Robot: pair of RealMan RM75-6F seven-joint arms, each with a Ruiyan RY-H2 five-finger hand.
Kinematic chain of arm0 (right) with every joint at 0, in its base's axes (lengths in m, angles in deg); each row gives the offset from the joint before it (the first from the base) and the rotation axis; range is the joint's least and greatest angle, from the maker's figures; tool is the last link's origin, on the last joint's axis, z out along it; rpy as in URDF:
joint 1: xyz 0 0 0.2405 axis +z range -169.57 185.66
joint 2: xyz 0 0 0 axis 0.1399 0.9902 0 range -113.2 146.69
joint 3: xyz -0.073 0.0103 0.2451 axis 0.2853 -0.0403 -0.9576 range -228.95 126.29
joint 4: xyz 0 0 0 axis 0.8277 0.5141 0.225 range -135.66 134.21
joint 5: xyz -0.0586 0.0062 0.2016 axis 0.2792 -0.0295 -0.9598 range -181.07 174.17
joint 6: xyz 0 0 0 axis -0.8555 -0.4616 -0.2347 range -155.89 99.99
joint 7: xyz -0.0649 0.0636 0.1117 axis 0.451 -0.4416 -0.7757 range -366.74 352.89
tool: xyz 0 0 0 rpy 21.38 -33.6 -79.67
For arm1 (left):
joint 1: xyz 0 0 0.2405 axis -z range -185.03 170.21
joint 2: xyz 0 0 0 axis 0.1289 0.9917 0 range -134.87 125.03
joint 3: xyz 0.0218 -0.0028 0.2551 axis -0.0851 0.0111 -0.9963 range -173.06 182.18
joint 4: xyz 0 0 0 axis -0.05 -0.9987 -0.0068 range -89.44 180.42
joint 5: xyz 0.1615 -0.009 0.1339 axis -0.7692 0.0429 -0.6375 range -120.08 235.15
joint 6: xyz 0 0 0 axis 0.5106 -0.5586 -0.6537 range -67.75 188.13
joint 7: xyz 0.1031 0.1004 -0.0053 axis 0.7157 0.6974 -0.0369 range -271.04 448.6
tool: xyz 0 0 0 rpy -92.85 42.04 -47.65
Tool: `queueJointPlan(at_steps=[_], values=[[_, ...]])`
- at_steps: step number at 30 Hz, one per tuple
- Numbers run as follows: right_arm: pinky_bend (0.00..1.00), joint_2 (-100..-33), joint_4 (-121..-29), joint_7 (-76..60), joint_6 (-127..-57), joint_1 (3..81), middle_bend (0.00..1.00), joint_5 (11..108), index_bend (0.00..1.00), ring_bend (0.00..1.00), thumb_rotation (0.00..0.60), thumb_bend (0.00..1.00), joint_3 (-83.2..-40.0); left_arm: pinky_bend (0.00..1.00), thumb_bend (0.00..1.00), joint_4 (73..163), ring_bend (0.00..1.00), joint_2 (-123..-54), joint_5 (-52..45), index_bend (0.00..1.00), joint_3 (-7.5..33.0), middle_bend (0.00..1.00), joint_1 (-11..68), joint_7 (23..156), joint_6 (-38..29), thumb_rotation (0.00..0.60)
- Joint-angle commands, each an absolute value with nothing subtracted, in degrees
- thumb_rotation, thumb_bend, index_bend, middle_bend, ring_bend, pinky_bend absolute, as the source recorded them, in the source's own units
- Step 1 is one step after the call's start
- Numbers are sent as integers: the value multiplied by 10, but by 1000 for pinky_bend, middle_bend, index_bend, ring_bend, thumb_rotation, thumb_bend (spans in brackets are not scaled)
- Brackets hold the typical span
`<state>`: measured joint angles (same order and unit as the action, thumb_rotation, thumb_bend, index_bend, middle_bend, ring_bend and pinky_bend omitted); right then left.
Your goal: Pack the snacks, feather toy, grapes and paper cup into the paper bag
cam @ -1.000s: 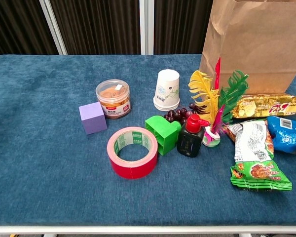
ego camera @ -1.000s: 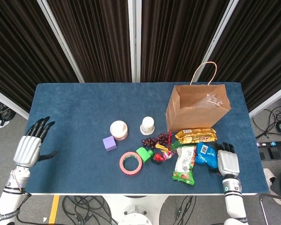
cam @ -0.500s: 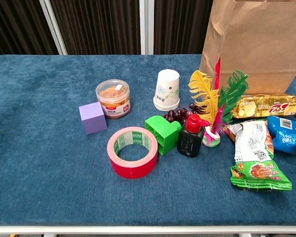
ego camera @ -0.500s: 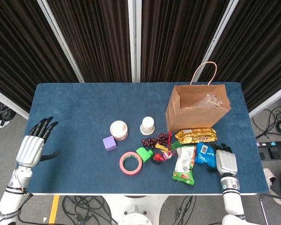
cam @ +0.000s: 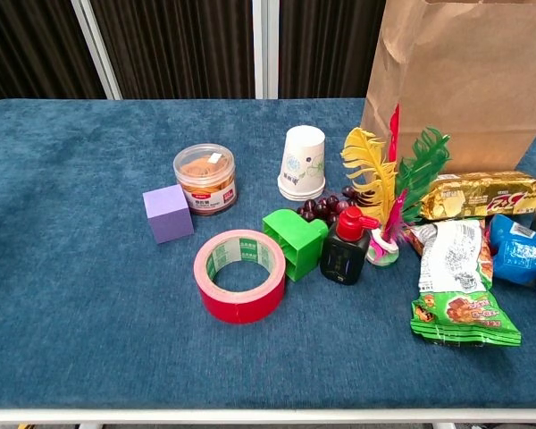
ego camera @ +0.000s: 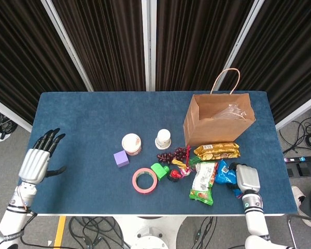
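Observation:
The brown paper bag (ego camera: 217,116) stands open at the back right, also filling the chest view's top right (cam: 464,80). In front of it lie a gold snack pack (ego camera: 216,150), a green-and-white snack pack (ego camera: 203,181) and a blue snack pack (ego camera: 225,174). My right hand (ego camera: 247,179) grips the blue pack (cam: 523,259) from the right, and the pack is crumpled. The feather toy (cam: 389,188), the grapes (cam: 326,207) and the white paper cup (cam: 302,163) sit left of the snacks. My left hand (ego camera: 39,158) hovers open over the table's left edge.
A clear jar (ego camera: 131,144), a purple cube (ego camera: 121,158), a red tape roll (ego camera: 144,180), a green block (ego camera: 159,170) and a black bottle with a red cap (cam: 344,250) crowd the table's middle front. The blue cloth (ego camera: 93,119) covers the table.
My right hand slid left and closed around the blue snack pack, squeezing it and nudging the green-and-white pack a little left. The left hand barely shifted.

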<state>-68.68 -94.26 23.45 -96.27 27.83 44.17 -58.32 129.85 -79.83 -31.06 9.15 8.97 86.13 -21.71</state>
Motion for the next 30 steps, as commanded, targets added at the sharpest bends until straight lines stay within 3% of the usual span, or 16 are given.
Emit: queueJointPlan(at_steps=[1,8,21,30], values=[[550,-685,-947,233,-971,276,504,446,617,421,600,203,-582,183,142,1298,52,-799,-312,161,92,136,90,861,-218,600],[587,-648,-1006,229,-1013,264,532,489,659,453,600,271,-580,183,142,1303,52,-797,-310,161,94,136,93,863,-217,600],[589,-494,-1199,220,-1148,225,530,658,665,454,600,291,-599,183,142,1312,52,-792,-311,161,95,136,96,863,-214,600],[589,-418,-1247,172,-1115,279,530,676,669,454,600,291,-688,183,145,1322,52,-788,-313,161,97,136,105,857,-203,600]])
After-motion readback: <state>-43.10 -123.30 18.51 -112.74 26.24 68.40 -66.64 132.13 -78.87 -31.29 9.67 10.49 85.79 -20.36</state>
